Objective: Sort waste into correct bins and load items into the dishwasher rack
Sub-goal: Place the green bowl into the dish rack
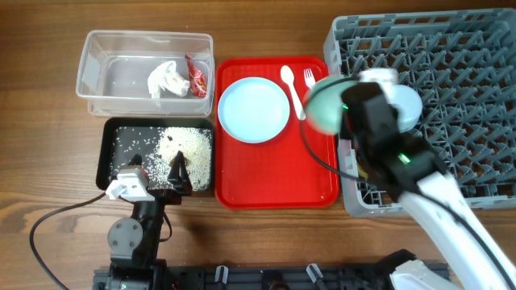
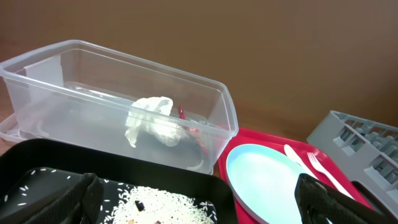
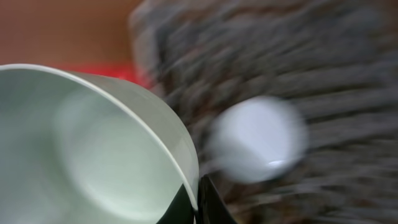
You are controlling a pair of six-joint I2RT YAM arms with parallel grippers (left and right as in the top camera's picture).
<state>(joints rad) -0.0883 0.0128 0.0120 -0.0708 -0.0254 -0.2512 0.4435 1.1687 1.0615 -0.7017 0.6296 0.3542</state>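
My right gripper [image 1: 348, 103] is shut on the rim of the mint-green bowl [image 1: 322, 105] and holds it at the left edge of the grey dishwasher rack [image 1: 459, 56]. The right wrist view shows the jaws [image 3: 196, 205] pinching the bowl's rim [image 3: 93, 149], with the small light-blue bowl [image 3: 258, 140] blurred in the rack; it also shows in the overhead view [image 1: 409, 105]. My left gripper [image 1: 179, 171] is open and empty over the black tray [image 1: 109, 161] of rice scraps [image 1: 189, 145]. The clear tub [image 1: 97, 48] holds the napkin [image 1: 165, 79] and red wrapper [image 1: 196, 76]. The yellow cup is out of view.
The red serving tray [image 1: 274, 181] sits between the bins and the rack. It carries the large light-blue plate [image 1: 253, 109], the white spoon [image 1: 290, 84] and the fork [image 1: 310, 78]. Bare wooden table lies to the left and front.
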